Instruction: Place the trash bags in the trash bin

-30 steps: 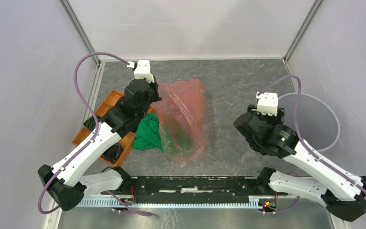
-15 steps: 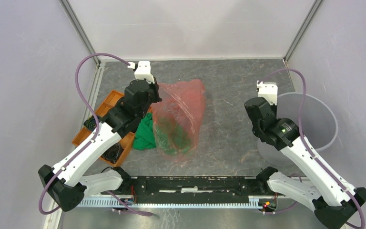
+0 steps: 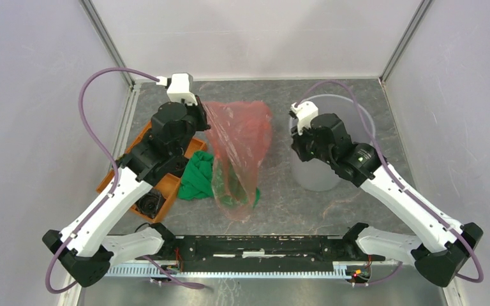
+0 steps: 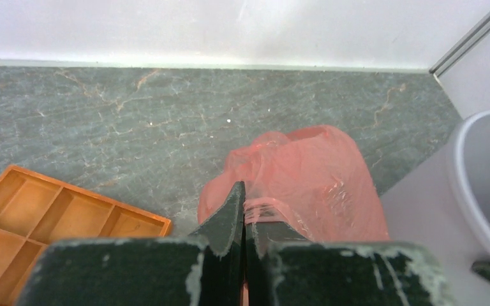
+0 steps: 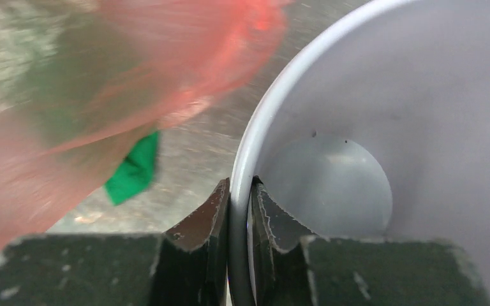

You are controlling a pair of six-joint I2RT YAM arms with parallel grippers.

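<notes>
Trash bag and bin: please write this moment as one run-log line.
left gripper: shut on trash bag | right gripper: shut on trash bin rim | trash bag: outside bin, over green cloth

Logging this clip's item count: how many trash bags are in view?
1. The red-pink trash bag hangs from the left gripper, left of the trash bin, over the green cloth. Others may be hidden beneath the arms.
</notes>
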